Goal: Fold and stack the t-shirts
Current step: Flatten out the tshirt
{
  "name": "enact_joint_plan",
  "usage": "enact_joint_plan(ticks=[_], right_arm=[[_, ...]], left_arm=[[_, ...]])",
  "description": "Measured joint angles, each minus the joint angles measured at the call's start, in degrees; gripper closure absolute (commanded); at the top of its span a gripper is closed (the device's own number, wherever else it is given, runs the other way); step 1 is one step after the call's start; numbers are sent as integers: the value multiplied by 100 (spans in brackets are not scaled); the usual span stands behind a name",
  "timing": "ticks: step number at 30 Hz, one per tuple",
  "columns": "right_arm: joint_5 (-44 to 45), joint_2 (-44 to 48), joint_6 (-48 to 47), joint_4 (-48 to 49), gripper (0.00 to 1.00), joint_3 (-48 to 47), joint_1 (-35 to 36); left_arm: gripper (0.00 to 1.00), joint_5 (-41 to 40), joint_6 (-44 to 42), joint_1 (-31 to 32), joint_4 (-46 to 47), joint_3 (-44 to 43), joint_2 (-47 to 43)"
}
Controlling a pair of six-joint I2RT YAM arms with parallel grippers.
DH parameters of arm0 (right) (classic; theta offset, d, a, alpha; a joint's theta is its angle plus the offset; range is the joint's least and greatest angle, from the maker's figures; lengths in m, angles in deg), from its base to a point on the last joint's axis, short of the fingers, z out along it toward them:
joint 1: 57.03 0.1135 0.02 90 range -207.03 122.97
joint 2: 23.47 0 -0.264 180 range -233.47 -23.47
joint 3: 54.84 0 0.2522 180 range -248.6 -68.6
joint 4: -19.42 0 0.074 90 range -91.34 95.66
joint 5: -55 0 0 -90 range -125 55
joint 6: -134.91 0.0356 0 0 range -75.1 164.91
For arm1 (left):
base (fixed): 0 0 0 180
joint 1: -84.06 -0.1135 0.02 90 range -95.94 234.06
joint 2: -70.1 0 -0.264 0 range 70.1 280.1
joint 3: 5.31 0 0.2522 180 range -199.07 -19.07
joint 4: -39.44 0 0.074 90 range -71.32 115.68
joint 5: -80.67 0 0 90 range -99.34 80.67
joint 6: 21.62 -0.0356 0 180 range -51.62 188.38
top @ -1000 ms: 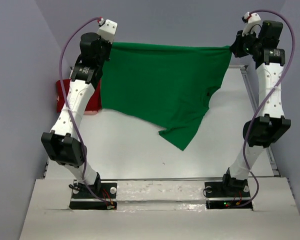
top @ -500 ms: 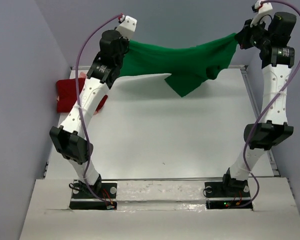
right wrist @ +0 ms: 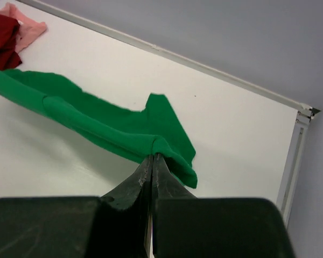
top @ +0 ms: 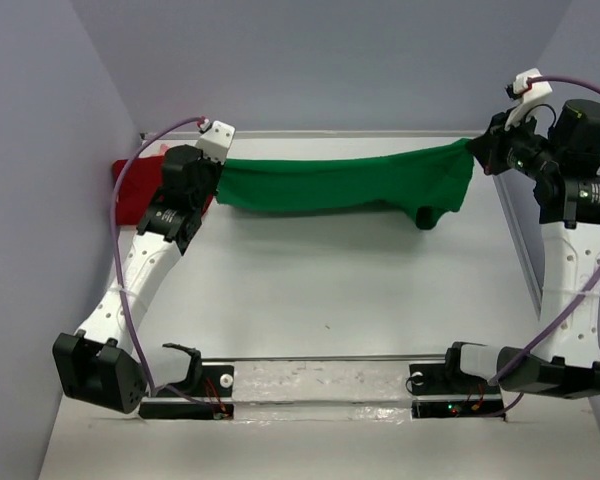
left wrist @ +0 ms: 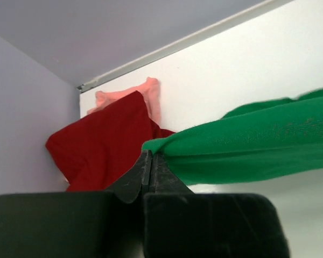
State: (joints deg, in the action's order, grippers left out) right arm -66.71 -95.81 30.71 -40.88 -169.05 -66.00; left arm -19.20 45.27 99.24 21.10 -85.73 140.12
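The green t-shirt (top: 345, 185) hung as a gathered band across the far part of the desk (top: 330, 290), stretched from about 10 o'clock to 2 o'clock in the top view. The left gripper (top: 218, 176) was clamped on its 10 o'clock end, fingers pressed together over the cloth. The right gripper (top: 473, 153) pinched the 2 o'clock end the same way, with a sleeve drooping just beside it. The dark red t-shirt (top: 130, 188) lay crumpled in the 10 o'clock corner, on top of the salmon-pink t-shirt (left wrist: 126, 95).
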Motion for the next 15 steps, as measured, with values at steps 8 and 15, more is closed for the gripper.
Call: enact_joint_plan(ticks=[8,15], right_arm=[[63,267,52,-505,100,-1034,-2],[20,225,118,-463,100,-1934,-4]], left_arm=[[100,560,240,20,-188,127,-538],[100,752,267,-22,-527,-868,-573]])
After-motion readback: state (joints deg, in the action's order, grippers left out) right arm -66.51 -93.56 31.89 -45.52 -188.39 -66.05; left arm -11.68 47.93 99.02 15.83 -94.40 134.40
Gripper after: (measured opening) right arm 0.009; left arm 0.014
